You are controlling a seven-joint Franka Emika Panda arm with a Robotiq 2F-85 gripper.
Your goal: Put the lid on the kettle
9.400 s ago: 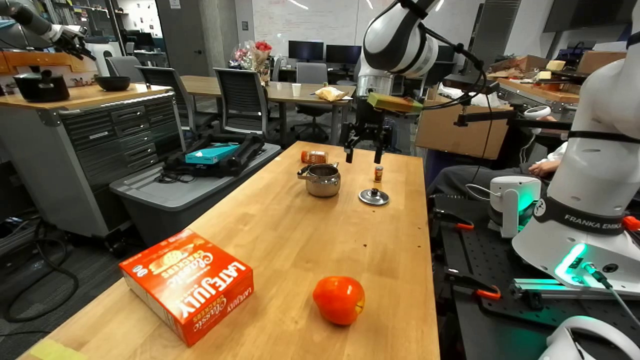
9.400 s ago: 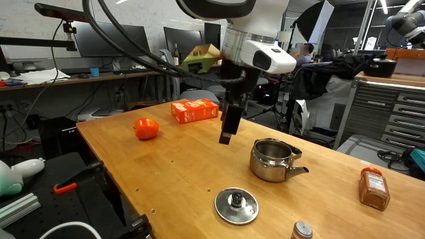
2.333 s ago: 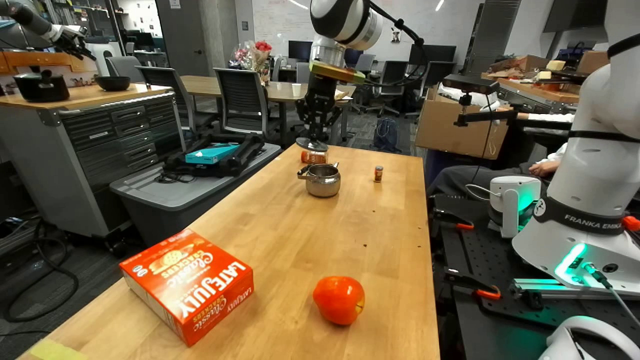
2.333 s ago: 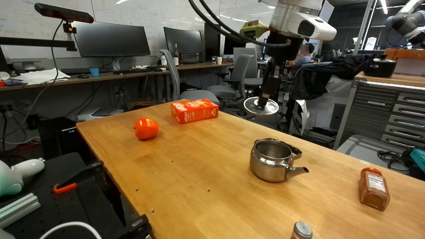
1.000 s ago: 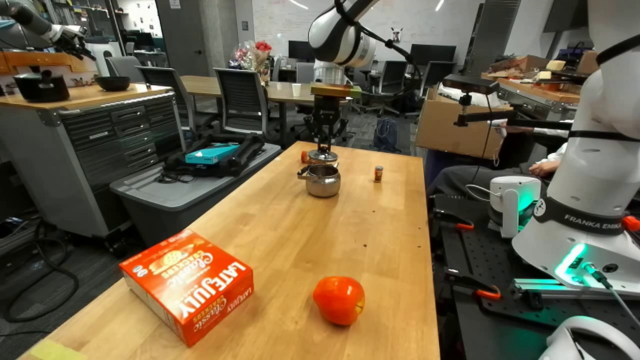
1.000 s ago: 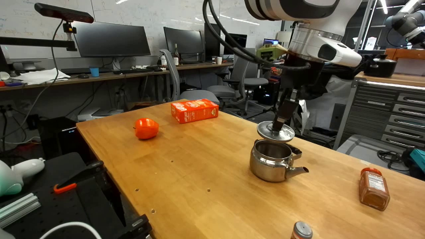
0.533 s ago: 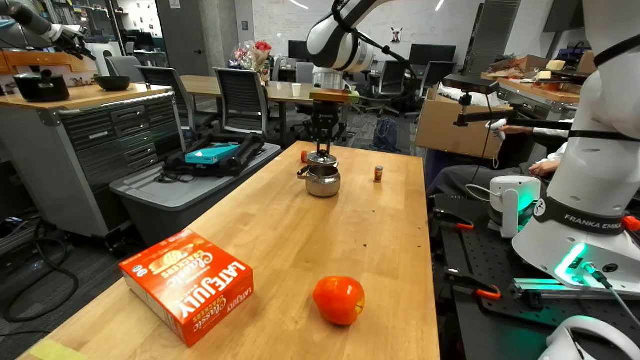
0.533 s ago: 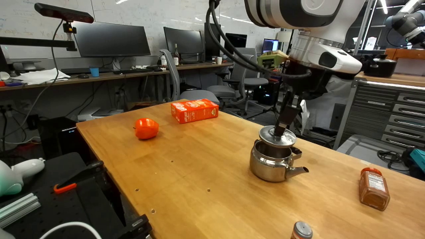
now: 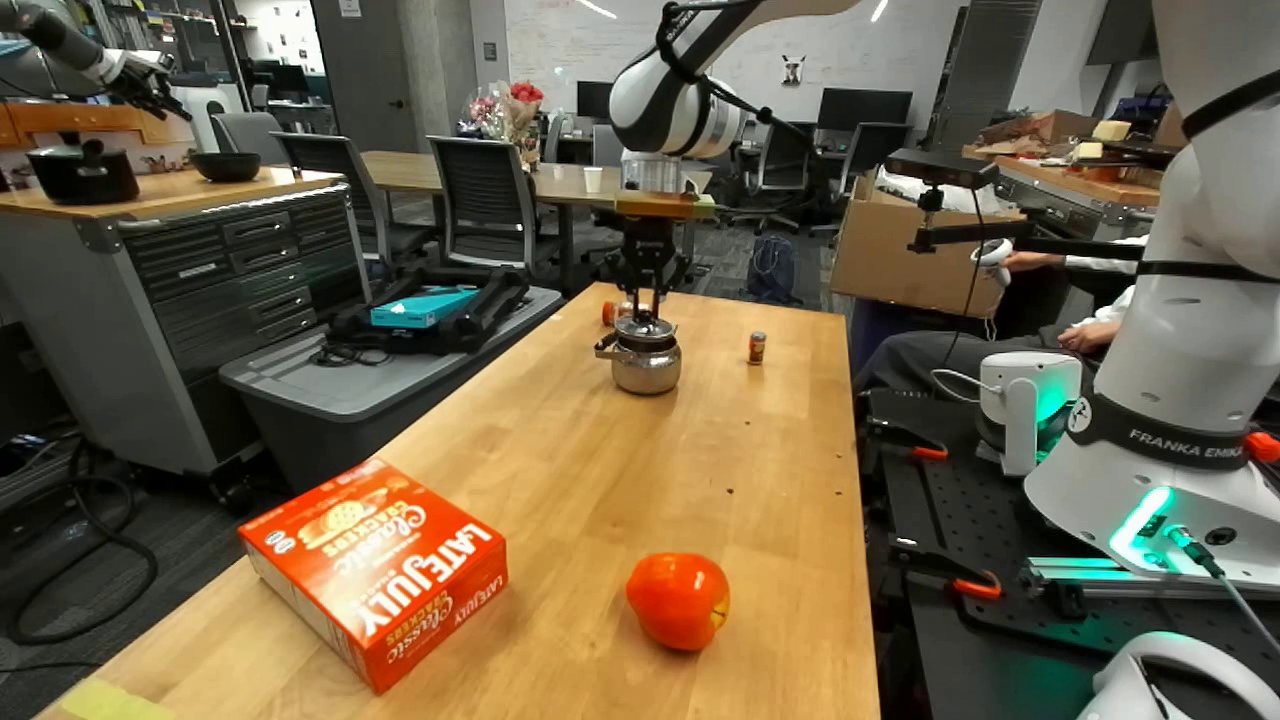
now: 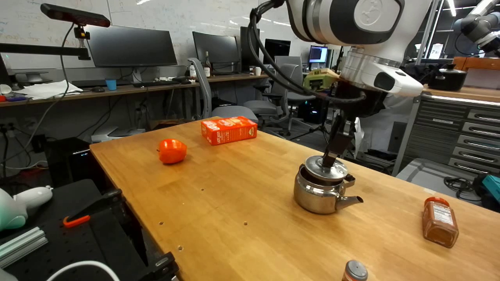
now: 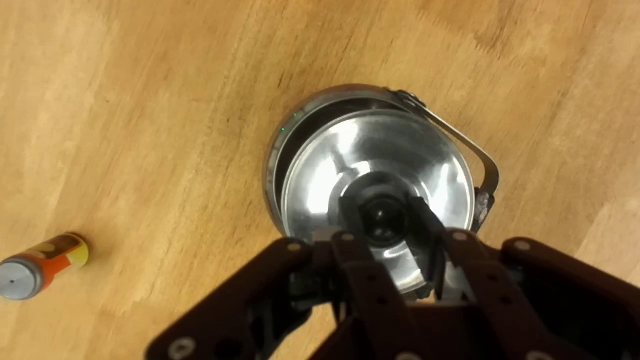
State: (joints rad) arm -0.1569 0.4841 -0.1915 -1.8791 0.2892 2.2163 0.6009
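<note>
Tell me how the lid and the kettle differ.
The lid is a shallow disc with a dark knob; the kettle is deep and rounded, with a spout. The pincer grips the lid by that knob; the kettle stands on the table. Both look shiny and silvery.

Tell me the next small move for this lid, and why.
I'd probably shift the gripper, which holds the lid by its knob, slightly away from the handle before lowering. In the wrist view the kettle shows a dark uncovered crescent opposite the handle, while the lid hides the handle-side rim, so the lid looks off-centre. Whether it touches the kettle is unclear.
</note>
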